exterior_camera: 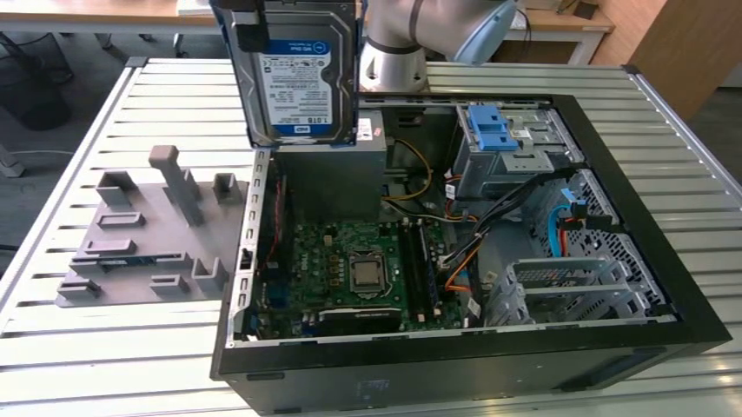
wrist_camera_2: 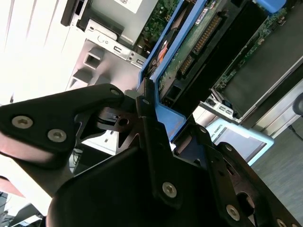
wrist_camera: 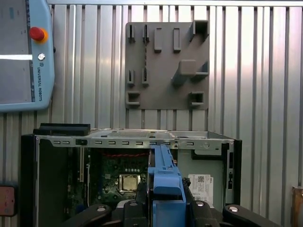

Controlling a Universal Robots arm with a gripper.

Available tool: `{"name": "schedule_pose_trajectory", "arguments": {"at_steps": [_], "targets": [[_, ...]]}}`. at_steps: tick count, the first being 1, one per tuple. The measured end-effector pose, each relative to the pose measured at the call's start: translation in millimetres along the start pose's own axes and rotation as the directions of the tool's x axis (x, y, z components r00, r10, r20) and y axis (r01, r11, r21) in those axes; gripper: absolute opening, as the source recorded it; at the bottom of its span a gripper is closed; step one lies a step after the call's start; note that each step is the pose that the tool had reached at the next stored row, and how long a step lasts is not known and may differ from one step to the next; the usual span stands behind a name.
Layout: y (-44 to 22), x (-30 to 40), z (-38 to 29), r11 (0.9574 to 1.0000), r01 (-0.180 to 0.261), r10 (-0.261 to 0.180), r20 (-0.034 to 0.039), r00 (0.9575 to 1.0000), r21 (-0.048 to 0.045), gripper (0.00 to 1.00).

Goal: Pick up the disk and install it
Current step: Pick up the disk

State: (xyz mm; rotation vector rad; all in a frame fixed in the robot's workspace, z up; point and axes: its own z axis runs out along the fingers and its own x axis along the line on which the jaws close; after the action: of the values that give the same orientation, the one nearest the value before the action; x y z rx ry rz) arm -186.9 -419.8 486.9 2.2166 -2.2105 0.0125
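Fixture plate [exterior_camera: 151,234] lies at the left of the exterior view. At upper centre the disk [exterior_camera: 295,74] hangs upright above the open computer case [exterior_camera: 464,365]. In the second wrist view the gripper [wrist_camera_2: 168,120] fingers [wrist_camera_2: 150,142] are clamped on its blue frame.

fingers [wrist_camera: 195,210] grip the blue-framed disk [wrist_camera: 165,187] above the open computer case [wrist_camera: 123,136]

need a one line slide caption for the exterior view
The disk held upright at the open computer case, grey fixture plate beside it.
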Motion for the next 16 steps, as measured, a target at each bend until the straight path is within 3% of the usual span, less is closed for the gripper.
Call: {"name": "schedule_pose_trajectory", "arguments": {"at_steps": [16], "targets": [[-23.5,0.2,0.4,1.0000,-0.008,0.008,0.0000,1.0000,-0.0002,0.36]]}}
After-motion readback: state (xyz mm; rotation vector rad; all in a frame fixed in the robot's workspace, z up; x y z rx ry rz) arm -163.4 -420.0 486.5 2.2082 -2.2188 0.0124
